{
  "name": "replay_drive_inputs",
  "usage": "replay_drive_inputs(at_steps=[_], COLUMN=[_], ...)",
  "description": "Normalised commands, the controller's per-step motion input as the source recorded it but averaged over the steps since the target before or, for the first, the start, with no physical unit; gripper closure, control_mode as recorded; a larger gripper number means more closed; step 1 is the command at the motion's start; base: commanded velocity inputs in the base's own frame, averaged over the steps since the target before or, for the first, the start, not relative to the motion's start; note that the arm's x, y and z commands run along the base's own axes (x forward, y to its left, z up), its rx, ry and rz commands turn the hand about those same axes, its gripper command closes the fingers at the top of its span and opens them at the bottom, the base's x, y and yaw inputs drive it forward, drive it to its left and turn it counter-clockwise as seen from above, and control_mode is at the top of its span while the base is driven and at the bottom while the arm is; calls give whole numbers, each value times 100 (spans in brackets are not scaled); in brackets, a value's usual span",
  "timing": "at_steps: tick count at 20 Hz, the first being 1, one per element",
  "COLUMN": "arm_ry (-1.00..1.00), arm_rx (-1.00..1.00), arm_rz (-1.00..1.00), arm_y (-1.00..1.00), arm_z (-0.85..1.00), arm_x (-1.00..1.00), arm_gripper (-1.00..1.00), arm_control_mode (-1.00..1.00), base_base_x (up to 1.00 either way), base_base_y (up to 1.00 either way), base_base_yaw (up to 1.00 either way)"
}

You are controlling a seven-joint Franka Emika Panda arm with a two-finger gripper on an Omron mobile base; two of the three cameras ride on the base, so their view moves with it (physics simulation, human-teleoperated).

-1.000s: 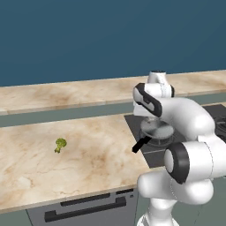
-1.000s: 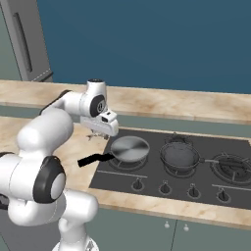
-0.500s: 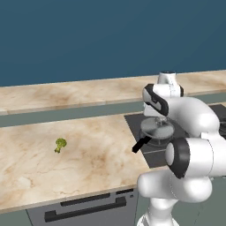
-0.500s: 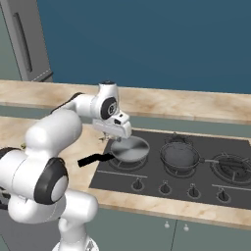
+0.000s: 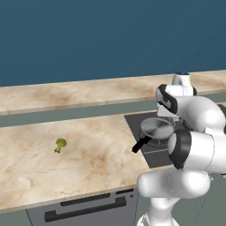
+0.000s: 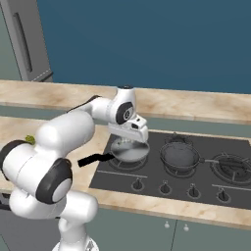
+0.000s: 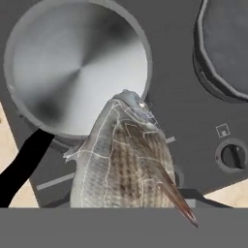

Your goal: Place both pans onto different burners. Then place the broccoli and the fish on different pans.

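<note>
**Arm swings over the silver pan with the fish**

Since a second ago the arm has swung from beside the cooktop's end toward its middle, and the gripper (image 6: 131, 138) now hangs right over the silver pan (image 6: 130, 150). In the hand view the fish (image 7: 123, 157) fills the lower middle, head pointing at the pan's rim (image 7: 145, 63), body reaching back to the fingers, which are clamped on it.

The silver pan sits on a burner at the end of the cooktop (image 6: 211, 144) nearest the marble surface (image 5: 88, 150), its black handle (image 6: 90, 159) sticking out over that surface. The second pan (image 6: 180, 156), darker, sits on the burner just beside the silver pan, on the side away from the handle. Another burner (image 6: 233, 164) lies beyond that one, bare.

The broccoli (image 5: 60, 144) lies on the marble surface, well apart from the silver pan, on its handle side.
</note>
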Motion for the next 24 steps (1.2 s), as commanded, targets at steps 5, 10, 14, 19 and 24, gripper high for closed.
replay_drive_inputs(at_steps=[5,10,14,19,24], arm_ry=[0,0,0,0,0], arm_rx=[0,0,0,0,0], arm_rz=[1,2,2,2,1], arm_y=[-61,-54,-49,-42,-35], arm_z=[0,0,0,0,0], arm_x=[1,8,7,10,18], arm_gripper=[100,100,100,100,100], arm_control_mode=[-100,-100,-100,-100,-100], base_base_x=[0,0,0,0,0], base_base_y=[0,0,0,0,0], base_base_yaw=[0,0,0,0,0])
